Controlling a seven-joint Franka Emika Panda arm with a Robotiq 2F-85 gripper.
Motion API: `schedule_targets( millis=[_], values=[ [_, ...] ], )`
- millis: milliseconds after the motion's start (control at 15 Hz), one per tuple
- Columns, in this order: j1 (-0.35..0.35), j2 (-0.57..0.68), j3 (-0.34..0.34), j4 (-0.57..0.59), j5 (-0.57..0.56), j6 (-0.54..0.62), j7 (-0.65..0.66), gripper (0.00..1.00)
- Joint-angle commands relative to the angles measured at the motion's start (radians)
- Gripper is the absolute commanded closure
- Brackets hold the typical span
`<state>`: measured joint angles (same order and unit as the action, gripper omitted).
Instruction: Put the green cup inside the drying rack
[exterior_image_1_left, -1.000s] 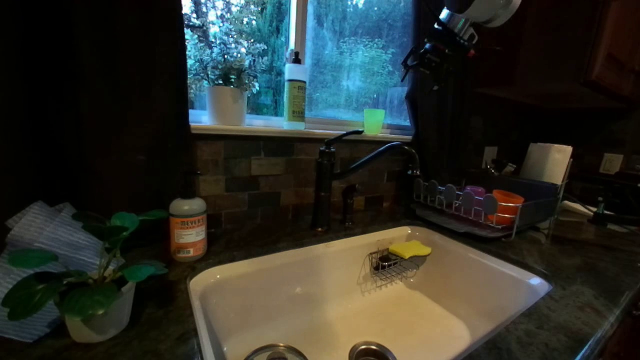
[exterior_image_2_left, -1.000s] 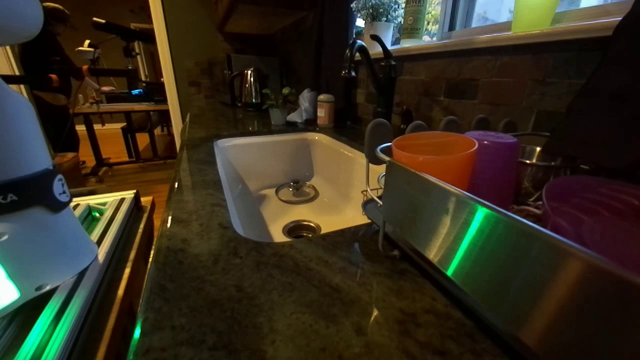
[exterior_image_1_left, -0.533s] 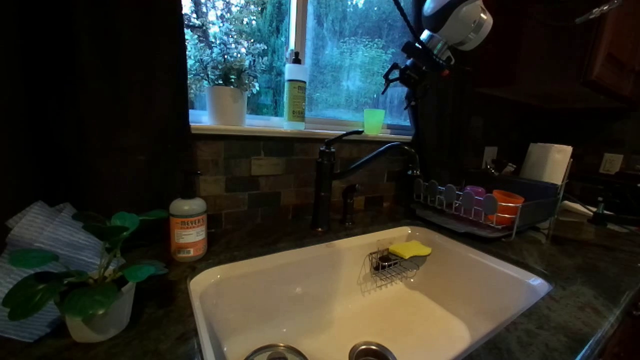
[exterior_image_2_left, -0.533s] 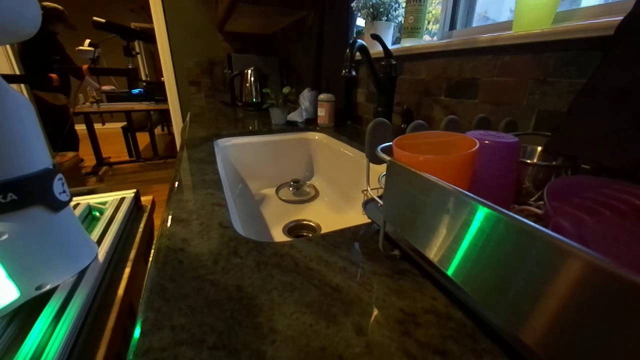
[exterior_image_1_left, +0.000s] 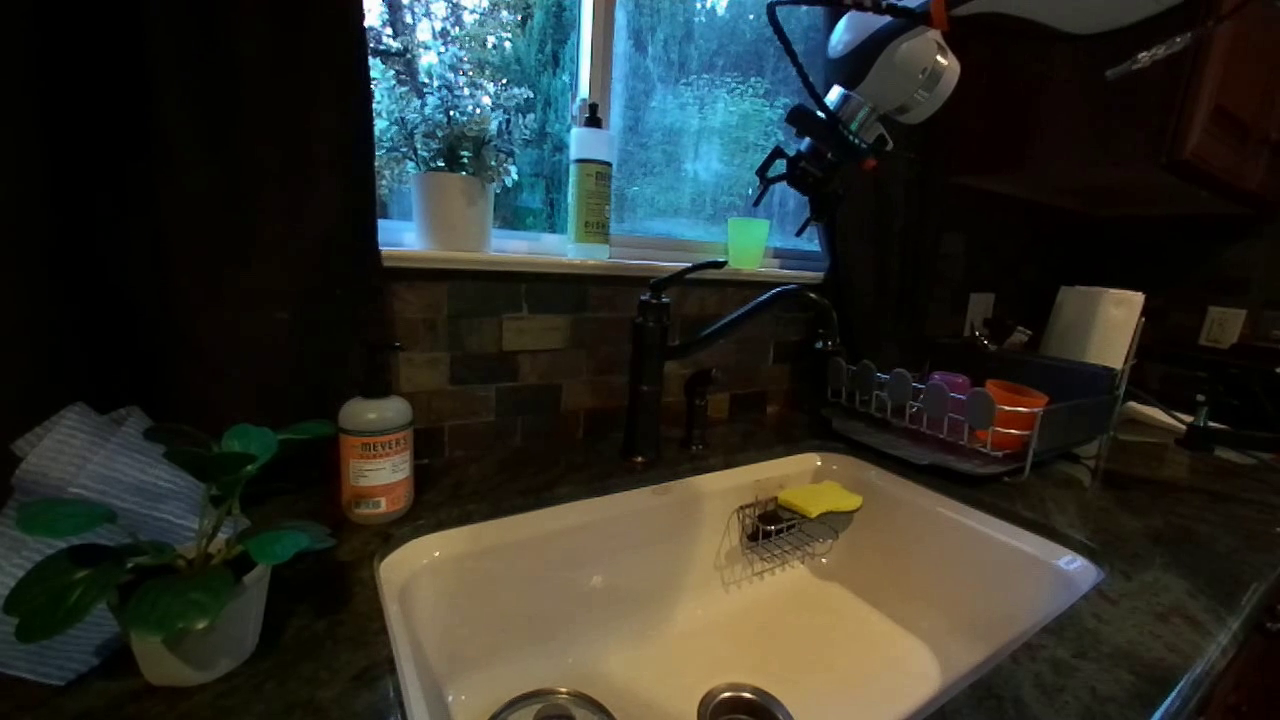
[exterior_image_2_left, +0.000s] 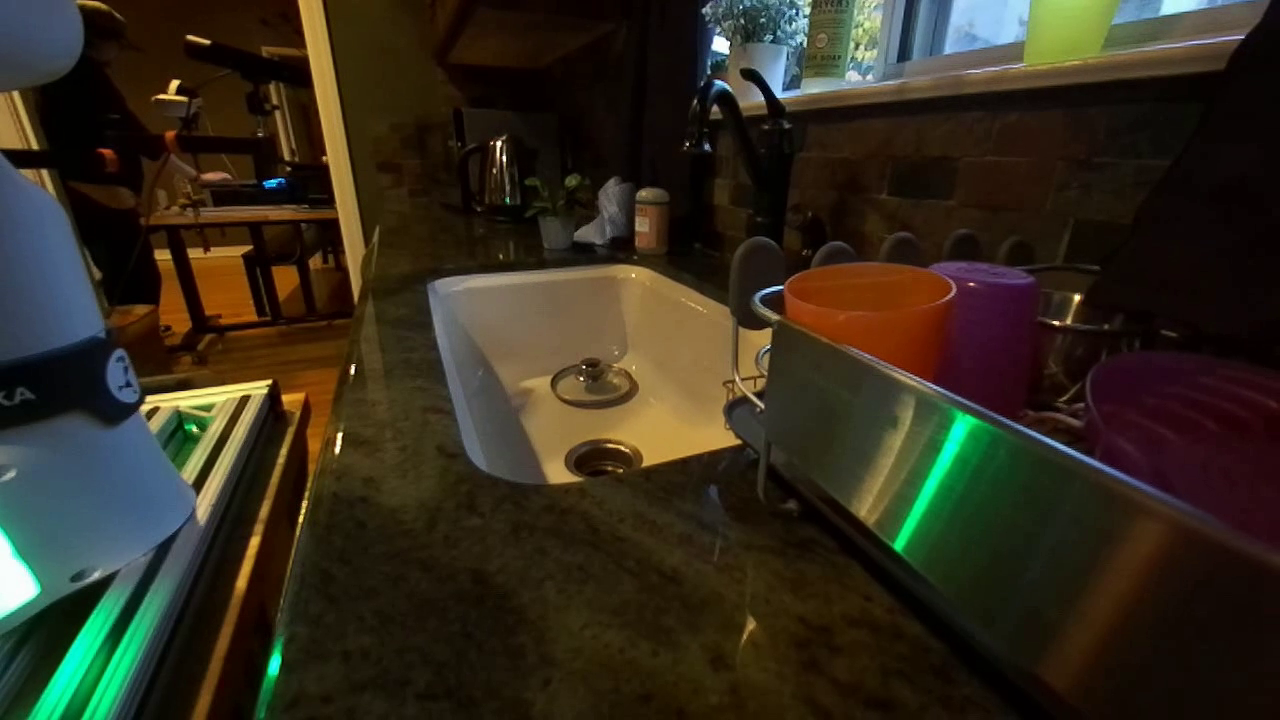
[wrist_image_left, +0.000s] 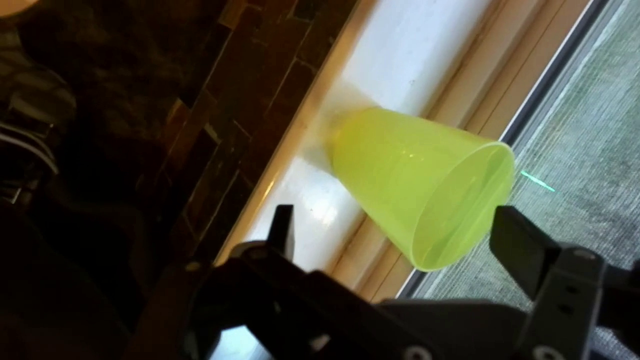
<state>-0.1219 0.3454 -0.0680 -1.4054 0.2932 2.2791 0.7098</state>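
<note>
Noted the black two-fingered gripper (exterior_image_1_left: 779, 219) lower and further left than a second earlier, hanging just above and right of the small, tapered, bright green plastic-looking cup (exterior_image_1_left: 748, 243) in an exterior view. Found its jaws wide apart, holding nothing. Saw the cup upright and unmoved near the right end of the white-painted windowsill (wrist_image_left: 415, 55), mouth toward the gap between the fingers in the wrist view. Took the shift as approach, with grasp and carry yet to come. Located the low, rectangular wire-and-metal drying rack (exterior_image_2_left: 1000, 540) down to the right, by the far corner of the white sink (exterior_image_1_left: 560, 590), holding a wide orange plastic cup (exterior_image_2_left: 870, 320) and a purple tumbler (exterior_image_2_left: 990, 335). Judged the next need as more descent leftward, one finger either side of the green cup. Marked a clipped rim, hence a toppled cup, as chief risk.
</note>
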Motion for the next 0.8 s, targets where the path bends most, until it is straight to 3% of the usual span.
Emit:
schedule_targets(
  millis=[0, 133, 267, 733],
  values=[
    [0.007, 0.059, -0.011, 0.087, 0.014, -0.068, 0.040, 0.04],
    [0.005, 0.078, -0.011, 0.113, 0.013, -0.082, 0.051, 0.28],
    [0.004, 0.092, -0.013, 0.136, 0.010, -0.097, 0.059, 0.36],
    [0.007, 0.069, -0.012, 0.145, 0.002, -0.196, 0.080, 0.91]
  ],
)
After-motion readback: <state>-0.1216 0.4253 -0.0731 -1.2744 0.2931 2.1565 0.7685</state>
